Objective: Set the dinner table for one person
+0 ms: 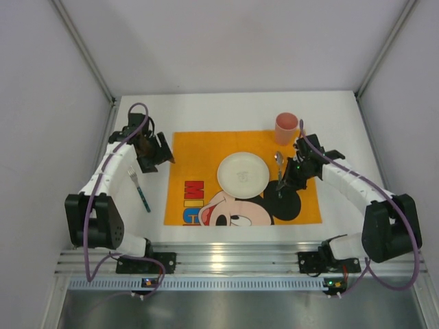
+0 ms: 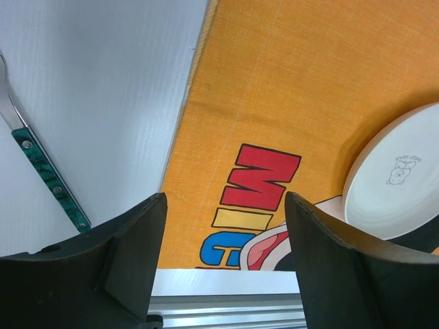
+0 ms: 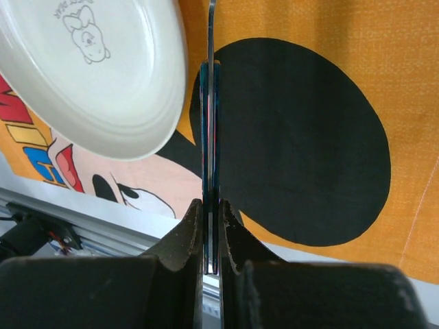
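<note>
Table is bearing plate [image 1: 243, 173], cup [image 1: 287, 127], fork [image 1: 139, 188]; spoon [image 1: 278, 160] pending, right hand [image 3: 211, 209] pinching it at plate's three o'clock; left hand [image 2: 225, 205] gaping, empty.

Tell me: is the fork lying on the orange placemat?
No, the fork lies on the bare white table, left of the placemat.
</note>
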`<state>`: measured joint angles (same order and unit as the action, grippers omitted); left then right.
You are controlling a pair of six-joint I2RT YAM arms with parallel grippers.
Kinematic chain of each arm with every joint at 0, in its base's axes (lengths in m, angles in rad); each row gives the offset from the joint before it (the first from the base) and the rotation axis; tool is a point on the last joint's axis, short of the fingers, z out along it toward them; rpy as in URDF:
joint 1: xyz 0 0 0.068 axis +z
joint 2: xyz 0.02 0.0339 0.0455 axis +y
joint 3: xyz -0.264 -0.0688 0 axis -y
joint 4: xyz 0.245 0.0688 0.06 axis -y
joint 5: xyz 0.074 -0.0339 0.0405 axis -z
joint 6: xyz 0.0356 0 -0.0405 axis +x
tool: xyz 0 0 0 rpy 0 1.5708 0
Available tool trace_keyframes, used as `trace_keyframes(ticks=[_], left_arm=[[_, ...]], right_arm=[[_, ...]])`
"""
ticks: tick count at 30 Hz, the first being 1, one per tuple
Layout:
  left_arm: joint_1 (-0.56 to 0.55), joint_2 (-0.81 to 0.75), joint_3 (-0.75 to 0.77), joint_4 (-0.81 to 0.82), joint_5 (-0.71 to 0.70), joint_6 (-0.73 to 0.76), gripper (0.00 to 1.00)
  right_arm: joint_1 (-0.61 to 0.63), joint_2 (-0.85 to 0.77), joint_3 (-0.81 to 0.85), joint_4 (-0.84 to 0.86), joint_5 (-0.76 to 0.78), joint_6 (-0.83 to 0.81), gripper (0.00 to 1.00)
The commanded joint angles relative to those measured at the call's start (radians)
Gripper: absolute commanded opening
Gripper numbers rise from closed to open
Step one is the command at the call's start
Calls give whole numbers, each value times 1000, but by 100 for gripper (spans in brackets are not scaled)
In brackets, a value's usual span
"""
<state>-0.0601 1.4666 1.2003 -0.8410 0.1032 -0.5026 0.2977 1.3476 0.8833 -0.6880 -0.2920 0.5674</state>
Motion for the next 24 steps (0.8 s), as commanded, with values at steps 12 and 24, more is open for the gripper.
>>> trace_keyframes(ticks=[12, 24], left_arm=[[37, -14, -25, -20, -95, -10, 71], [307, -28, -76, -95, -264, -8, 69]], right_arm=[[-25, 143, 23, -65, 108, -84, 41], [-26, 116, 137, -208, 192, -101, 56]])
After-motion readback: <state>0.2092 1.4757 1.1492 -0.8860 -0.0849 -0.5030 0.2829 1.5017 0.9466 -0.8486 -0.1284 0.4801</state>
